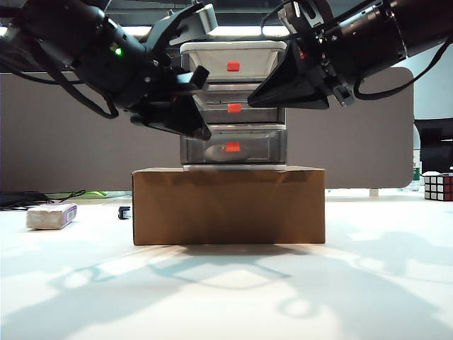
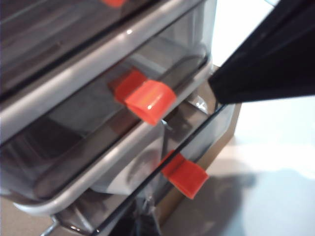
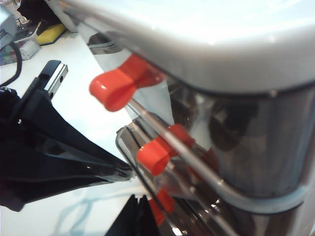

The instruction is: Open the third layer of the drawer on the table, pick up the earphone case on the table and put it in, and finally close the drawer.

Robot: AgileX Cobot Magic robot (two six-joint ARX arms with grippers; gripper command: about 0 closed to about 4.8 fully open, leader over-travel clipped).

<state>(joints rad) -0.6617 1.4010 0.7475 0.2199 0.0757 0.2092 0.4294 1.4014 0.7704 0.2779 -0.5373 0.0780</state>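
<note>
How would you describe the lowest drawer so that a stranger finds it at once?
Find the brown cardboard box in the middle of the table. On it stands the drawer unit with three tiers. The third layer sits directly on the box, below the two others, smoky-grey with a red-orange tag.

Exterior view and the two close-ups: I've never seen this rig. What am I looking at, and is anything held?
This is a robot with two black arms, each ending in a two-finger tool. The exterior view looks across the table from the front. The other two pictures come from a camera on each wrist, close to the red tags.

The drawer, with three smoky tiers, stands on a cardboard box. The left tool is nearly shut at the lower tiers, probably gripping a drawer's edge. The right tool points at the middle tier; it is shut.

A pale oblong, possibly the earphone case, shows through the third layer. A greyish block and a puzzle cube also lie on the table.
</note>
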